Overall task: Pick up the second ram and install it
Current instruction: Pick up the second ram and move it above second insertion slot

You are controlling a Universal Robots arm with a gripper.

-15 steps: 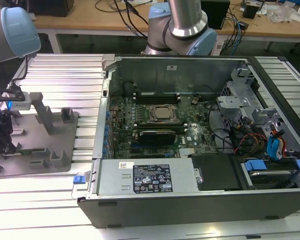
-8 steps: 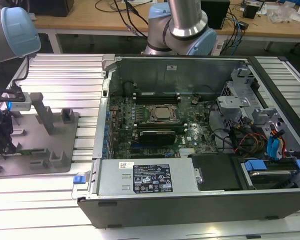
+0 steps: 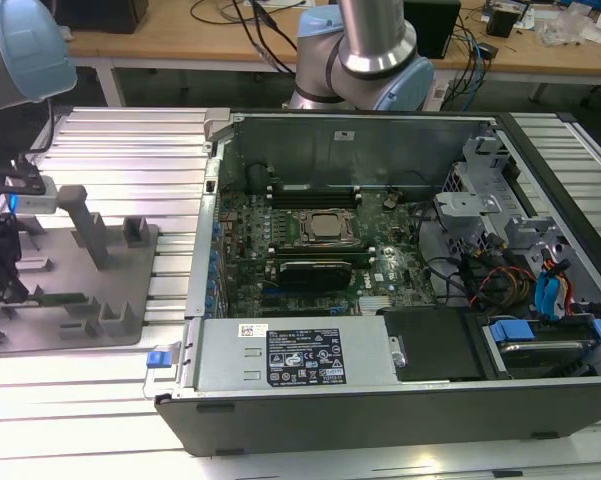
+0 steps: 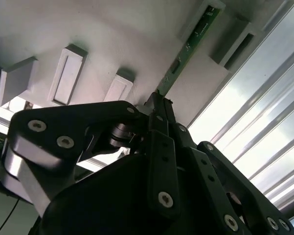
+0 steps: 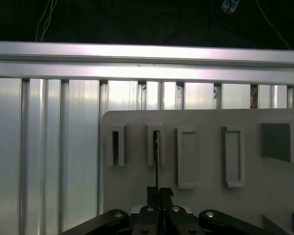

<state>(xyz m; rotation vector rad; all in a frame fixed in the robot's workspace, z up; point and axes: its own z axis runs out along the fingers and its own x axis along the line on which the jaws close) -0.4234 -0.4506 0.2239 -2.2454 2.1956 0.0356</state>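
The second ram (image 4: 188,46) is a thin green board standing on edge in a slot of the grey fixture plate (image 4: 112,34). In the first wrist view the ram (image 5: 157,154) appears edge-on as a dark line. My gripper (image 4: 159,103) has its black fingers pressed together on the middle of the stick, and the first wrist view also has the gripper (image 5: 159,192) there. In the exterior view the gripper (image 3: 8,285) hangs low over the fixture plate (image 3: 130,260) at the far left, with the ram (image 3: 62,298) between its fingers.
The open computer case (image 3: 380,390) takes up the middle and right of the exterior view. Its motherboard carries the silver processor (image 3: 327,228) and memory slots (image 3: 315,190). Upright grey posts (image 3: 88,225) stand on the fixture plate. The table is ribbed aluminium (image 3: 130,150).
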